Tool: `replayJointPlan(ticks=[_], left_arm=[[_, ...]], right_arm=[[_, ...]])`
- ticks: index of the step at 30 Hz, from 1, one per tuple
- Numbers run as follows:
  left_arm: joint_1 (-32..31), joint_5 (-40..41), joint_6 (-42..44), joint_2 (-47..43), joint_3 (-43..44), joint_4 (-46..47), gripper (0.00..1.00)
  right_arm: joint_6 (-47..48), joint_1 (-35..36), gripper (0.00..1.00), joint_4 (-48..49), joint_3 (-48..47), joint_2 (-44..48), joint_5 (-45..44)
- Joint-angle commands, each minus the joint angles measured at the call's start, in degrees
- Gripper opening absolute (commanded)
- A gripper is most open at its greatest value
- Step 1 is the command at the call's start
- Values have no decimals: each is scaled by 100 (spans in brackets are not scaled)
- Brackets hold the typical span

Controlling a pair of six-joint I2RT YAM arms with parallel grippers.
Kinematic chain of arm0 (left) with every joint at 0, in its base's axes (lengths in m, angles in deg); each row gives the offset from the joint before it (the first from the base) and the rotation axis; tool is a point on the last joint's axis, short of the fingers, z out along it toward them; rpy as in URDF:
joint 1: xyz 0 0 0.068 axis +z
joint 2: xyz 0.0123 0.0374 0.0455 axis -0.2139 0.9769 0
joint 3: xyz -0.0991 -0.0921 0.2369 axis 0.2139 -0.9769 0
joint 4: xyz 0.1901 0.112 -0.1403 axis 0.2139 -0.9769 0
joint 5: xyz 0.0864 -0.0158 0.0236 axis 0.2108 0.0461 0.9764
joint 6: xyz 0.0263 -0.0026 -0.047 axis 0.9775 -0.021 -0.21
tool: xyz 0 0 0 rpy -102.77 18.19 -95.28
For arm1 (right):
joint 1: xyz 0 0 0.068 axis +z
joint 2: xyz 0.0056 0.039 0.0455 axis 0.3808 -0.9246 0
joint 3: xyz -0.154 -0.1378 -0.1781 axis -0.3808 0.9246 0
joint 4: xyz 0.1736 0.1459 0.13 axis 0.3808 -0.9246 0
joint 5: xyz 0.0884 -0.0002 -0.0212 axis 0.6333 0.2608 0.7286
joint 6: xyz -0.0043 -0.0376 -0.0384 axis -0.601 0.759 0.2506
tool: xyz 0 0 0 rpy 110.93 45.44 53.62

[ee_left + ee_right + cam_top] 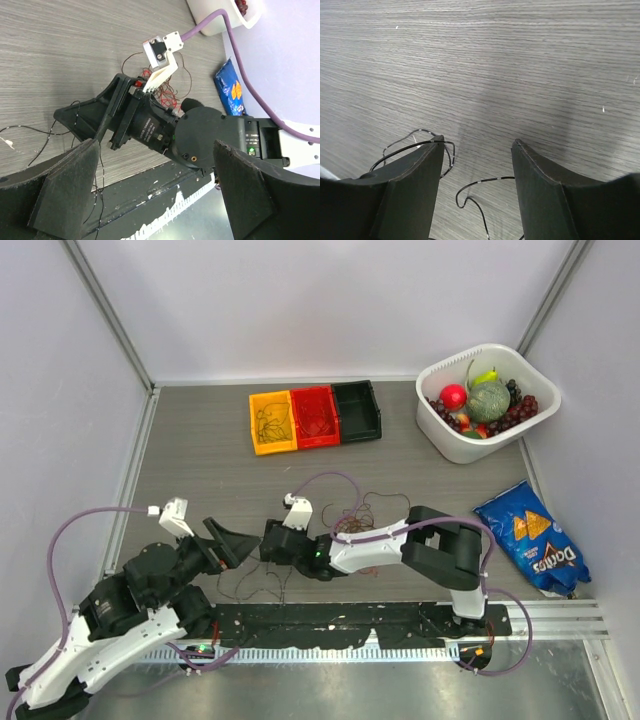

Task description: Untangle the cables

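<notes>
Left tool [235, 540] stands wide apart, gripping nothing; right tool [477, 142] also apart, a black cable [415, 146] crossing one fingertip; other cables [355, 515] lie tangled on the desk [200, 460]

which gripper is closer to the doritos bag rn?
Right. The right gripper is well to the left of the Doritos bag. The left gripper faces it from further left, so it is farther from the bag.
</notes>
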Motion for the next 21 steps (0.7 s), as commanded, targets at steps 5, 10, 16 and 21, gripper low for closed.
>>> replayJointPlan(ticks=[5,10,16,21], left_arm=[[5,322,196,-294,258,-259,100],[6,349,319,-242,232,-110,100],[5,261,398,-49,302,5,100],[5,182,302,-206,355,-48,100]], right_arm=[[473,89,66,-1813,87,577,-982],[492,220,66,-2713,271,1420,-667],[333,739,67,-1746,149,1510,-507],[34,721,68,-913,26,975,-271]])
